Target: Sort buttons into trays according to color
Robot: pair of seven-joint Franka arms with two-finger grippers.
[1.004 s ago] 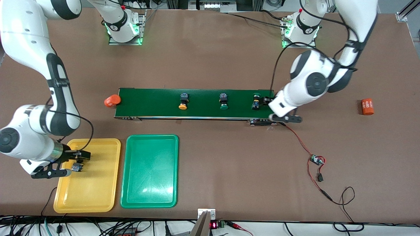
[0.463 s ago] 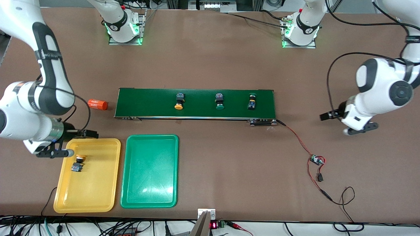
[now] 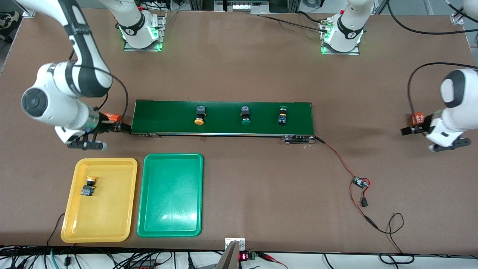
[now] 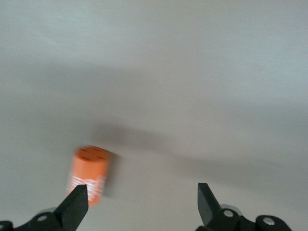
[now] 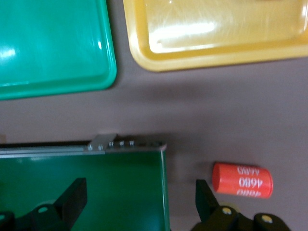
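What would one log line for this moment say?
yellow tray: one yellow button | belt: three buttons | green tray: none | both claws open

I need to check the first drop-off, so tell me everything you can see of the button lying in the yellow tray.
The button in the yellow tray is a small push-button switch with a round yellow-orange cap and a blocky black-and-blue body that looks plastic. It lies on its side on the tray floor, cap pointing toward the conveyor belt, in the tray half farther from the front camera and nearer the rim at the right arm's end. Nothing but the yellow tray touches it; no pincer is over it.
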